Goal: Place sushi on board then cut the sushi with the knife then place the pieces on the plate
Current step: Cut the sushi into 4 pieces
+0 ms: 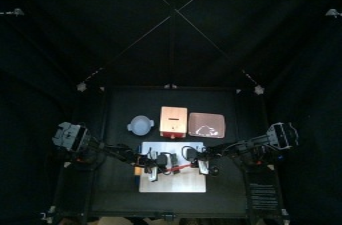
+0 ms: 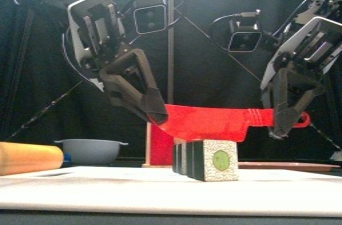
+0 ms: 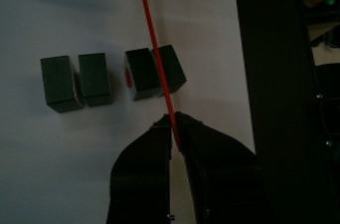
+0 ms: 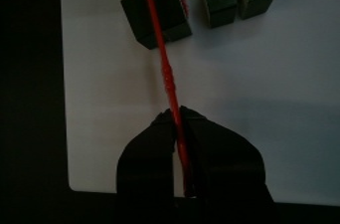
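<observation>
Cutting step judged in hand: red knife (image 2: pixel 214 121) clenched at both ends by the jaws of left gripper (image 2: pixel 159 117) and right gripper (image 2: pixel 281 129), held just above sushi roll (image 2: pixel 211 159) on white board (image 2: pixel 94 185) at the near counter, one block parted from two; a shift over the last seam, then a downward press, is called for.

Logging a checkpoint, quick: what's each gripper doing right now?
Left gripper: shut on the red knife, at its blade end.
Right gripper: shut on the same knife, at its handle end.
</observation>
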Robot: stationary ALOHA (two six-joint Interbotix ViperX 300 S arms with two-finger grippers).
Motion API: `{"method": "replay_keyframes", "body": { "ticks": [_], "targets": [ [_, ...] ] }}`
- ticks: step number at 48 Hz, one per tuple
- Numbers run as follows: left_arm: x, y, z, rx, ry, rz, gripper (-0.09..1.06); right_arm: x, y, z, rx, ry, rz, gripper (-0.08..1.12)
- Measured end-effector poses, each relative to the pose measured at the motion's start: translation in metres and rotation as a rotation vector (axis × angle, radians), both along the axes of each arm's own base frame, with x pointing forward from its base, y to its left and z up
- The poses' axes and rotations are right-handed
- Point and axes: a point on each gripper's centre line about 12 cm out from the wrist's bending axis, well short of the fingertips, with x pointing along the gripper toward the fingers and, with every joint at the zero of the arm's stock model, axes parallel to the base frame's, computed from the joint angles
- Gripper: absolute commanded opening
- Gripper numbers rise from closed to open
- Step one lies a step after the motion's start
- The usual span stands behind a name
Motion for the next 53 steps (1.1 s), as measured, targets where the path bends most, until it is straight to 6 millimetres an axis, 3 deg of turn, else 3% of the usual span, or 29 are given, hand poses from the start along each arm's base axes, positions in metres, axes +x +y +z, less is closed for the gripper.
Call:
{"method": "replay_keyframes", "body": {
  "ticks": [53],
  "targets": [
    [0.0010,-0.0038,0.0002,-0.001,0.005,-0.010,0.46,0.0071,-0.0086,0.0081,-0.036,-0.027,0.010,0.14]
  ]
}}
